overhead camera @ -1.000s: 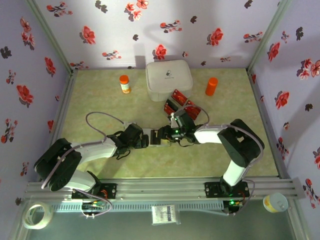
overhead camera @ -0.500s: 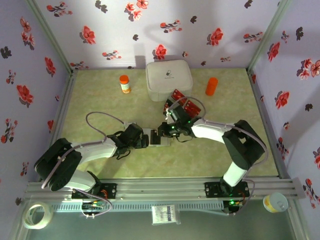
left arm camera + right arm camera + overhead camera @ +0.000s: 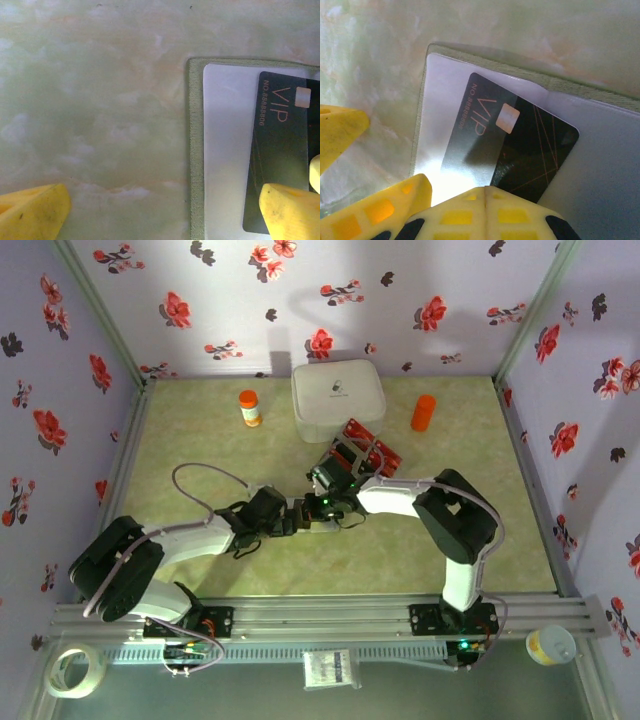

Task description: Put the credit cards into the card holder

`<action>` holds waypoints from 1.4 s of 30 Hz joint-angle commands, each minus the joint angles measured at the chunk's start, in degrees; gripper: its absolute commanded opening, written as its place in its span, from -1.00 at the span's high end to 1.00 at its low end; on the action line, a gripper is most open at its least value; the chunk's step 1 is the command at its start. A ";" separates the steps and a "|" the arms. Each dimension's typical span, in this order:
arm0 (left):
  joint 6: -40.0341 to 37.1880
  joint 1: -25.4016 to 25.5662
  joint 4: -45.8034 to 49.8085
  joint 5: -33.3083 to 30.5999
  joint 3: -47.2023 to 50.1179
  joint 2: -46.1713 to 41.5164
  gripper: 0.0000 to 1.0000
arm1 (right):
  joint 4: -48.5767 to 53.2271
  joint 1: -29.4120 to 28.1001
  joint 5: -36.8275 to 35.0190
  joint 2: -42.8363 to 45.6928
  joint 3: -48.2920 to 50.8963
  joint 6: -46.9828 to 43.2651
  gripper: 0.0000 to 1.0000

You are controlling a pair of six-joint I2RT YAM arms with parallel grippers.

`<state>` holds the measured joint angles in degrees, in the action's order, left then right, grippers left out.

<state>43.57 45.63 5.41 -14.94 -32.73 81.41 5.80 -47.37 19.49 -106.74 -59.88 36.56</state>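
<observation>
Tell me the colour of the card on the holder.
The card is black with orange lettering, clearest in the right wrist view.

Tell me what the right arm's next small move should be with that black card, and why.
Probably a short push with the right gripper, sliding the card further onto the holder. Its jaws are shut, tips at the card's near edge, and the card lies askew on the pale inside, mostly showing. The open left gripper has a finger at the card's corner.
</observation>
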 commanded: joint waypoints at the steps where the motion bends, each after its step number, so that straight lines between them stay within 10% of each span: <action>1: -0.43 -1.95 6.94 -1.94 0.30 0.86 -0.99 | 0.62 -0.29 -1.42 -1.56 -0.94 0.85 0.86; 42: -0.41 -6.35 8.20 -2.52 1.53 -2.45 -0.99 | 0.75 1.48 -0.60 -4.08 -5.09 1.73 0.88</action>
<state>44.42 41.10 7.03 -14.41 -32.60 80.03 6.90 -45.12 19.27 -109.32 -63.68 36.82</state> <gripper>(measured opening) 0.996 0.065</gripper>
